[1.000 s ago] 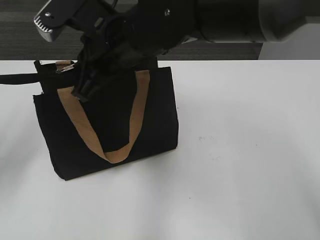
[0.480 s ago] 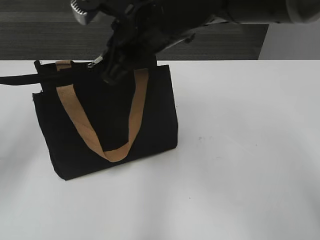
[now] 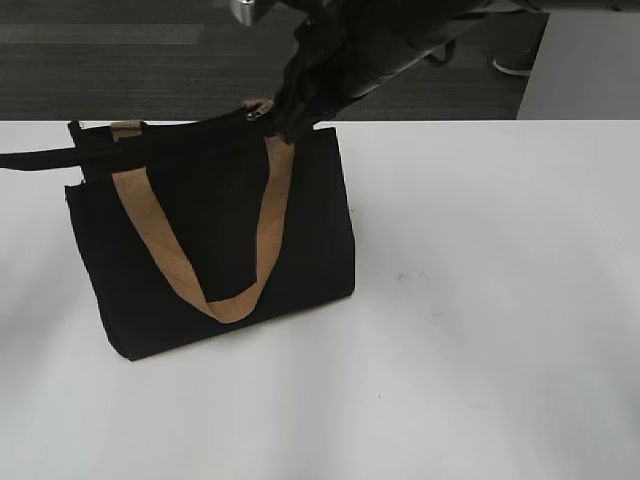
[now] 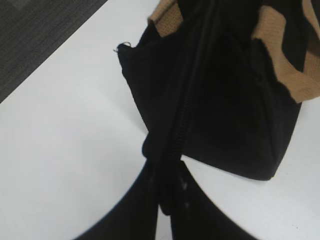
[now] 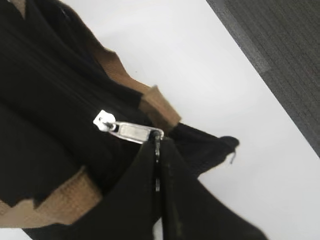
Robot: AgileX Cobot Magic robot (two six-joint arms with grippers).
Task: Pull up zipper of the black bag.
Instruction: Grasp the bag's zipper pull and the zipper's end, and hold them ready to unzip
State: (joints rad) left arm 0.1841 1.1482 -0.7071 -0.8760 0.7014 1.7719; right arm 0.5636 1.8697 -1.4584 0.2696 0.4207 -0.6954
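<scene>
The black bag [image 3: 215, 235] stands at the table's left, with tan handles [image 3: 165, 255]. My right gripper [image 3: 285, 118] reaches down from above to the top rim. It is shut on the silvery zipper pull [image 3: 256, 109], which lies near the rim's right end. In the right wrist view the gripper [image 5: 158, 144] pinches the pull [image 5: 131, 131]. My left gripper [image 4: 167, 167] is shut on the black tail of the zipper [image 4: 187, 115] at the bag's [image 4: 235, 110] end. That tail stretches off the left edge of the exterior view [image 3: 35, 157], where the left gripper is out of frame.
The white table [image 3: 480, 300] runs right of and in front of the bag. Its far edge [image 3: 480, 121] meets dark carpet. My right arm [image 3: 400, 30] hangs over the bag's back right corner.
My right gripper has moved right along the bag's top rim with the zipper pull in it, from near the left handle to near the right end. The bag has stayed put.
</scene>
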